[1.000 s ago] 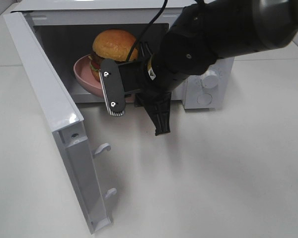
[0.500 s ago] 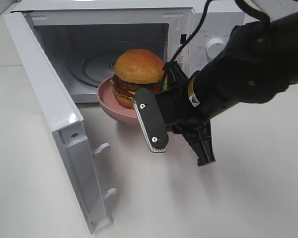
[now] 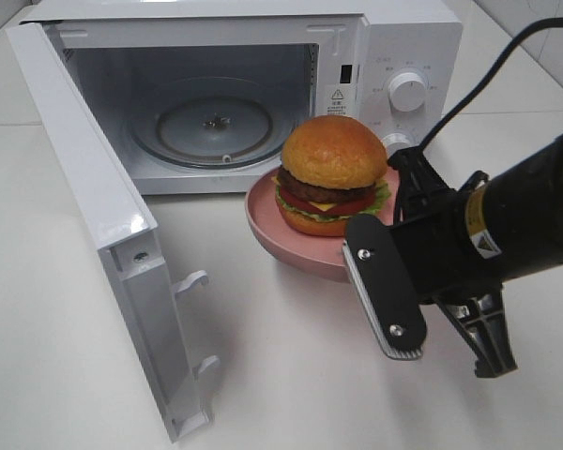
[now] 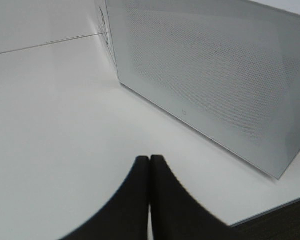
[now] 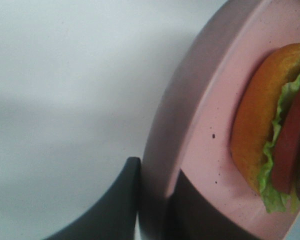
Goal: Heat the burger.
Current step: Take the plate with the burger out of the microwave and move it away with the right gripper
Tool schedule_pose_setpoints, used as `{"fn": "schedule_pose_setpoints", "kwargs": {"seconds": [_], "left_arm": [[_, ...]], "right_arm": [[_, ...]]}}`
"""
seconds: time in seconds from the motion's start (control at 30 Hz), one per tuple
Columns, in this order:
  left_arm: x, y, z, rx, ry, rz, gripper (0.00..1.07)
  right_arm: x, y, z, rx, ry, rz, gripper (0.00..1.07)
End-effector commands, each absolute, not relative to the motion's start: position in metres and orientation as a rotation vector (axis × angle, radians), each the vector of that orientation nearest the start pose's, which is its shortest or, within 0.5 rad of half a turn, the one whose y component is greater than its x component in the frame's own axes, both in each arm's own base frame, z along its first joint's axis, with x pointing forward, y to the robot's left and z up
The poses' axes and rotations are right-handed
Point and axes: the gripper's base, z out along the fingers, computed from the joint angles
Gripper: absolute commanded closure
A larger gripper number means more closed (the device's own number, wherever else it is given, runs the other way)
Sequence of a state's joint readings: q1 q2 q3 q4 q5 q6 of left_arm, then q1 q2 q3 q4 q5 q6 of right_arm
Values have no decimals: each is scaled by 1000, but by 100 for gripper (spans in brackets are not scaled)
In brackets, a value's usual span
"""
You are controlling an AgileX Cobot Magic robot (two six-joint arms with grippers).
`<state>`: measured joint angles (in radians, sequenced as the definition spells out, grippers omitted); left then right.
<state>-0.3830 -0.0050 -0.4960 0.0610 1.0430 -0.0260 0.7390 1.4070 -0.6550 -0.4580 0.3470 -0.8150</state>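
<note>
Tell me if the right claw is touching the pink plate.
Touching. The right wrist view shows the right claw pinching the pink plate's rim between its fingers.

White microwave (image 3: 394,56) cavity stands open, only its glass turntable (image 3: 205,122) inside. The door (image 3: 94,216) swings out along the left – a wall on that side. Before the opening, right of centre, the pink plate (image 3: 267,220) with the burger (image 3: 333,173) – and the right arm (image 3: 507,234) holding it – partly blocks the approach.

High oblique view over the microwave (image 3: 263,103); right wrist close on the plate (image 5: 200,125); left wrist beside its door (image 4: 205,80)
</note>
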Motion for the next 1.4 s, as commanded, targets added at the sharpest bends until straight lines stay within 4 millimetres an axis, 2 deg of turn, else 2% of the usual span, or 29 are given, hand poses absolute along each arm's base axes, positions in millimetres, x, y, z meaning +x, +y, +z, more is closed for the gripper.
{"fn": "schedule_pose_setpoints", "kwargs": {"seconds": [0.03,0.23,0.3,0.4,0.47,0.57,0.63,0.7,0.97,1.07,1.2,1.4], "left_arm": [[-5,7,278,349,1973,-199,107],[-5,7,278,349,1973,-199,107],[-5,7,278,349,1973,-199,107],[-5,7,278,348,1974,-200,107],[-5,7,278,348,1974,-200,107],[-5,7,278,348,1974,-200,107],[-5,7,278,348,1974,-200,107],[-5,7,278,348,1974,-200,107],[-5,7,278,348,1974,-200,107],[-5,7,278,348,1974,-200,107],[-5,7,278,348,1974,-200,107],[-5,7,278,348,1974,-200,107]], "right_arm": [[183,145,205,-2082,1448,-407,107],[172,133,209,-2022,1517,-400,107],[166,123,214,-1958,1646,-412,107],[165,119,213,-1932,1710,-420,107],[164,116,210,-1860,1812,-411,107],[165,116,210,-1822,1846,-400,107],[165,115,210,-1684,1966,-374,107],[165,113,209,-1633,2018,-379,107],[165,103,205,-1551,2116,-464,107],[167,99,199,-1521,2178,-527,107],[180,87,184,-1406,2339,-559,107],[198,76,170,-1267,2421,-493,107]]}}
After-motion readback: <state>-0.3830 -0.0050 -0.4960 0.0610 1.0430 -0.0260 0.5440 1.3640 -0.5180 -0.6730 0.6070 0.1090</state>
